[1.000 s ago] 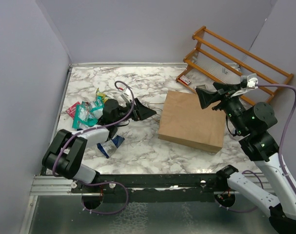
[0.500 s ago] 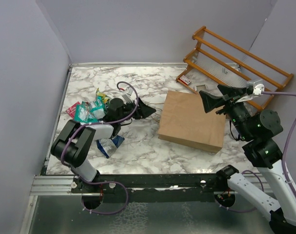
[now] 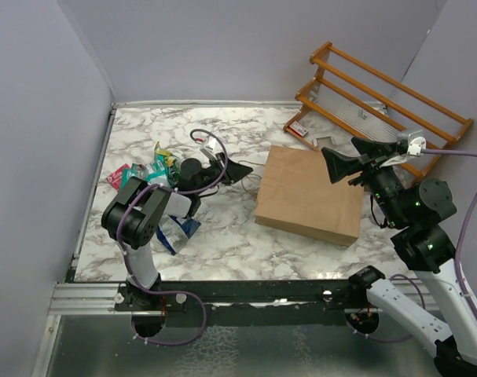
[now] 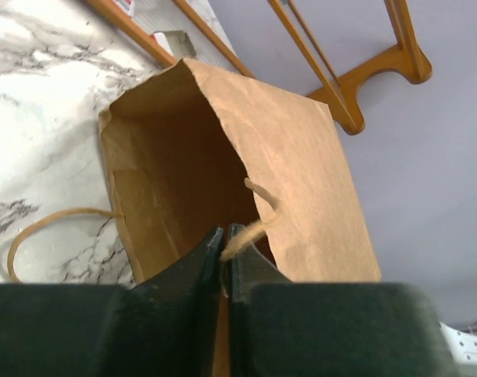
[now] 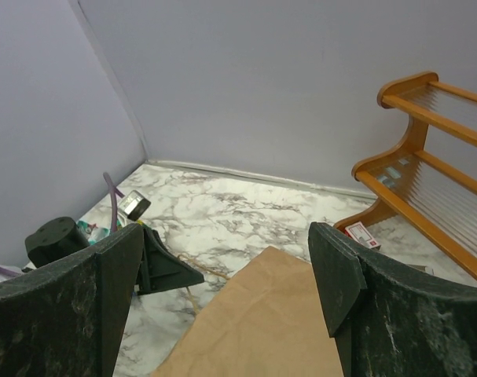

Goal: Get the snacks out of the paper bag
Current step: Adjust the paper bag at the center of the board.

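From above, the paper bag (image 3: 309, 192) lies flat on the marble table (image 3: 222, 251) toward 3 o'clock, its mouth turned to 9 o'clock. The snacks (image 3: 144, 177) are heaped at 9 o'clock, and one blue packet (image 3: 181, 229) lies apart at 7 o'clock under the left arm. The left gripper (image 3: 246, 168) sits right at the bag's mouth. The right gripper (image 3: 354, 155) hangs over the bag's far right corner, splayed wide and holding nothing. A wooden rack (image 3: 387, 98) stands at 1 o'clock with a small red-and-white pack (image 3: 299, 129) at its foot; its print, like the snacks', is too small to read. Through the left wrist camera, the black fingers (image 4: 187, 271) are pinched almost together on the bag's upper handle (image 4: 262, 216), and the lower handle (image 4: 34, 232) loops over the marble at 9 o'clock. The right wrist camera has the bag at 6 o'clock, the left gripper at 8 and the rack at 3, with no lettering legible. A second ago the left gripper sat short of the bag with its jaws wide. It has since reached in and clamped, while the right gripper drifted toward 3 o'clock. The bag has not moved.
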Available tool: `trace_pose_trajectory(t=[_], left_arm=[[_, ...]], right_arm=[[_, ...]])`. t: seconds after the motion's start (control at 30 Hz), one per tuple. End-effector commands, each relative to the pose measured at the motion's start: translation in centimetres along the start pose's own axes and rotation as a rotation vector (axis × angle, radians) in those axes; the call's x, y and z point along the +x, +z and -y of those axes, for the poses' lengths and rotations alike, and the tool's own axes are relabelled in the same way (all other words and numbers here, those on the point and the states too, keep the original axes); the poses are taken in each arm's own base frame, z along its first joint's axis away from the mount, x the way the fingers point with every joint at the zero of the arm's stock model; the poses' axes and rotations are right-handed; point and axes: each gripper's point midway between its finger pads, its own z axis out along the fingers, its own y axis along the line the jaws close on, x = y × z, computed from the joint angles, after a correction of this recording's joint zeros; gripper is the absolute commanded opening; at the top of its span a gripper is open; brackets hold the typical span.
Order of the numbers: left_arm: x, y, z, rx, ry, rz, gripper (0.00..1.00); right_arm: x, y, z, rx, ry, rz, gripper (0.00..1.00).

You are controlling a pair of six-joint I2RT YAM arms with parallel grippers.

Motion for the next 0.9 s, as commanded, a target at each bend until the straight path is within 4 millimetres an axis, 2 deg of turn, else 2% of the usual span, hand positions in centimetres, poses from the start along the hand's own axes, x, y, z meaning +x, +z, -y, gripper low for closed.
trace_pose_trajectory(t=[0.0, 0.2, 0.33, 0.67, 0.87], left_arm=[[-1.8, 0.3, 3.6, 0.103, 0.054, 0.015, 0.0], [-4.6, -0.7, 6.4, -0.027, 0.145, -0.01, 0.0], [-6.7, -1.1, 9.6, -0.07, 0.239, -0.02, 0.0], [-8.1, 1.1, 19.1, -0.018, 0.43, -0.061, 0.0], [-9.6, 1.8, 23.2, -0.014, 0.524, -0.058, 0.0]], right_arm=[[0.4, -0.1, 0.3, 0.012, -0.014, -0.009, 0.86], [0.5, -0.2, 0.4, 0.02, -0.014, -0.005, 0.86], [0.7, 0.0, 0.3, 0.01, -0.006, -0.005, 0.86], [0.2, -0.4, 0.4, 0.021, -0.007, 0.006, 0.86], [-0.4, -0.9, 0.6, 0.033, -0.01, 0.027, 0.87]])
